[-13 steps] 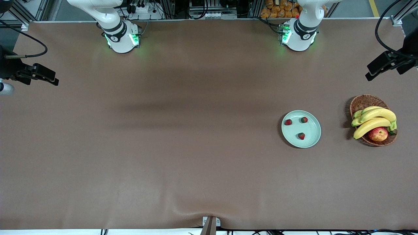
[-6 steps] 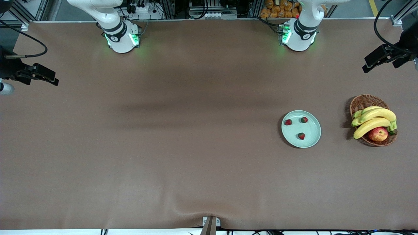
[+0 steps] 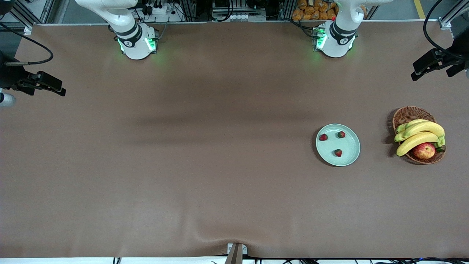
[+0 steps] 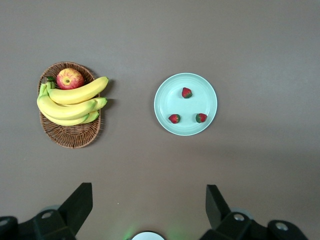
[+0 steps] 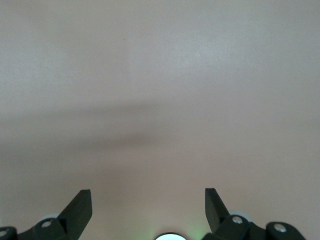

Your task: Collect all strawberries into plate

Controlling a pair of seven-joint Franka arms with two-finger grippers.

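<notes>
Here the three strawberries all lie inside the plate (image 3: 338, 145), a pale mint-green round dish on the brown counter (image 3: 205, 176) toward the left arm's end. The nearest strawberry (image 3: 338, 152) sits closest to the front camera, with its green cap turned away from that camera; the other two lie farther from that camera, one strawberry (image 3: 323, 137) close to the rim at the right arm's side and one strawberry (image 3: 341, 134) beside it, apart from each other and none touching. They are too small for a long axis to be read with confidence. Beside the plate, toward the left arm's end and well apart from it, stands a brown wicker basket (image 3: 406, 114) holding a bunch of bananas (image 3: 419, 134) and a red-yellow apple (image 3: 424, 150). The left gripper (image 4: 148, 205) hangs high over the counter at the left arm's end, its fingers (image 4: 77, 202) spread wide and holding nothing; its wrist view looks down on plate and basket. The right gripper (image 5: 148, 205) waits over bare counter at the right arm's end, fingers (image 5: 80, 202) likewise wide apart and empty.
</notes>
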